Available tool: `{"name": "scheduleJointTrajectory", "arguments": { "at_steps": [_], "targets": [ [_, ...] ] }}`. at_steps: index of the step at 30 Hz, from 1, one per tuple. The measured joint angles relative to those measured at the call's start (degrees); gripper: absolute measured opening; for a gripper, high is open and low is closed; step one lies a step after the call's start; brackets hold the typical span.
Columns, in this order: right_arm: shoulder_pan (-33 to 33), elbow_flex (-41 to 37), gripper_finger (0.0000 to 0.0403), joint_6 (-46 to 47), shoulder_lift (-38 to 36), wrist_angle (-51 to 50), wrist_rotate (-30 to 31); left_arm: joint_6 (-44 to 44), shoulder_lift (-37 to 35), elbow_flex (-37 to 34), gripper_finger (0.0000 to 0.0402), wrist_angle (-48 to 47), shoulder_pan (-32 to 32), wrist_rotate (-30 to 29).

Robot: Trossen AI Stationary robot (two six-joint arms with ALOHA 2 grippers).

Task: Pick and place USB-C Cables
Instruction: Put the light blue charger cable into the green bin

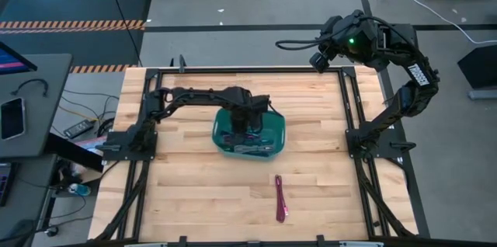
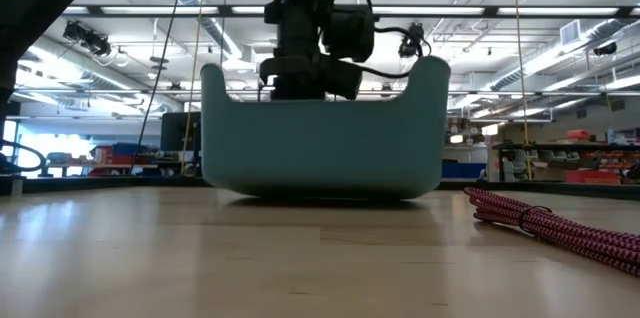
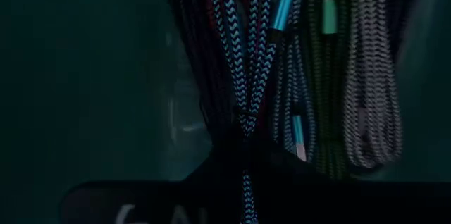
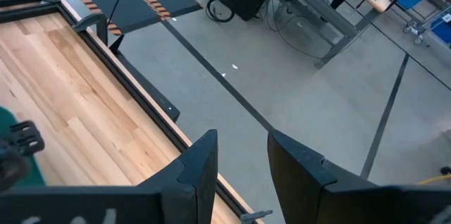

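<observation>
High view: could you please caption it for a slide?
Left pincer reaches into the teal bin of cables; one magenta cable lies on the table.

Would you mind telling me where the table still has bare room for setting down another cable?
Bare wood lies on both sides of the magenta cable, out to the dark frame rails, and between the teal bin and the table's far edge. The bin is crowded: cables fill it, and the left gripper is down inside.

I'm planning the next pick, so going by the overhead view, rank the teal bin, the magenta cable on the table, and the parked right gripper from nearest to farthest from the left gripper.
1. Teal bin: the left gripper is down inside it.
2. Magenta cable: on the bare wood, near the table's front edge.
3. Right gripper: parked past the table's far edge.
</observation>
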Motion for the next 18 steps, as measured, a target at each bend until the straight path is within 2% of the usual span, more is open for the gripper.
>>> {"name": "scheduleJointTrajectory", "arguments": {
  "at_steps": [18],
  "targets": [
    [0.0, 0.0, 0.0129, -0.02, 0.0, -0.02, -0.11, -7.65, 0.19, -0.04, 0.0017, 1.51, -6.72, -5.2]
  ]
}}
